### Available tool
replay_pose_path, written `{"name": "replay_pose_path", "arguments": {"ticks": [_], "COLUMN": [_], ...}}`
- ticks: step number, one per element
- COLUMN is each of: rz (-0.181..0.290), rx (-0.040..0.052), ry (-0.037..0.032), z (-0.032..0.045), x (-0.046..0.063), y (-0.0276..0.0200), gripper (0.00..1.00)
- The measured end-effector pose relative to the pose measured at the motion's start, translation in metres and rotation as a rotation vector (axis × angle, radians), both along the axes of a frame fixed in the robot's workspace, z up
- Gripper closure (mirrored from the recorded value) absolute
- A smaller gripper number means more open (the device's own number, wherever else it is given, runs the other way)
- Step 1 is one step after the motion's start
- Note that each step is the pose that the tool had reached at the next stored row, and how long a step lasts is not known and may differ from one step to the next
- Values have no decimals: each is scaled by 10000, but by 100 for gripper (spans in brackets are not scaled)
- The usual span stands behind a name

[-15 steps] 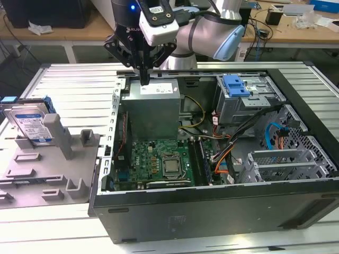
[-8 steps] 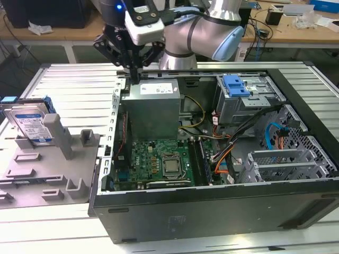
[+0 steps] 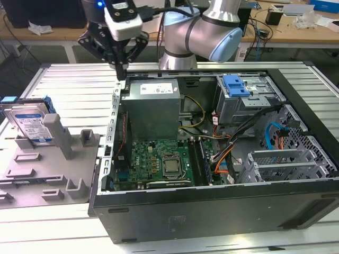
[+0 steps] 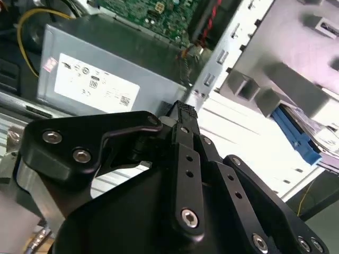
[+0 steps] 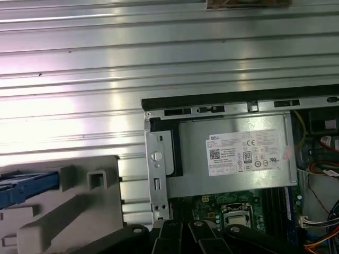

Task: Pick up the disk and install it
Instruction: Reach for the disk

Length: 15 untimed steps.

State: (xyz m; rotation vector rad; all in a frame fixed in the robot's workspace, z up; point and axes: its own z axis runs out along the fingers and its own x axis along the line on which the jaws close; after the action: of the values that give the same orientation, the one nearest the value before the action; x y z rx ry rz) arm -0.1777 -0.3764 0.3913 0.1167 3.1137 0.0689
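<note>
We're over the open computer case [image 3: 222, 214], and in the exterior view the gripper [image 3: 122, 69] hangs at the case's eleven o'clock corner, just above the rim and beside the grey power-supply box [image 3: 152, 114]. The pincer is clenched, tips pressed together with nothing between them. The second wrist view says the same of the gripper [image 4: 183, 110], poised over the slatted metal table [image 4: 238, 140].

The disk [image 3: 30, 124] is well apart from it, out at nine o'clock from the case in the exterior view. It stands tilted in the grey holder [image 3: 58, 174], label towards us, blue rails on its sides. In the second wrist view, the disk [image 4: 296, 135] shows a blue rail behind the holder's posts.

Inside the case, the motherboard [image 3: 153, 159] lies at six o'clock from the power-supply box. A bare blue bracket [image 3: 235, 85] sits towards one o'clock.
</note>
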Motion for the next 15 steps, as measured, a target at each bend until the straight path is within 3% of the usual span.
{"name": "replay_pose_path", "arguments": {"ticks": [5, 12, 15], "rz": [1, 1, -1], "rx": [0, 0, 0], "ry": [-1, -1, 0], "z": [-3, -9, -13], "x": [-272, -630, -869], "y": [45, 70, 85], "gripper": [89, 89, 89]}}
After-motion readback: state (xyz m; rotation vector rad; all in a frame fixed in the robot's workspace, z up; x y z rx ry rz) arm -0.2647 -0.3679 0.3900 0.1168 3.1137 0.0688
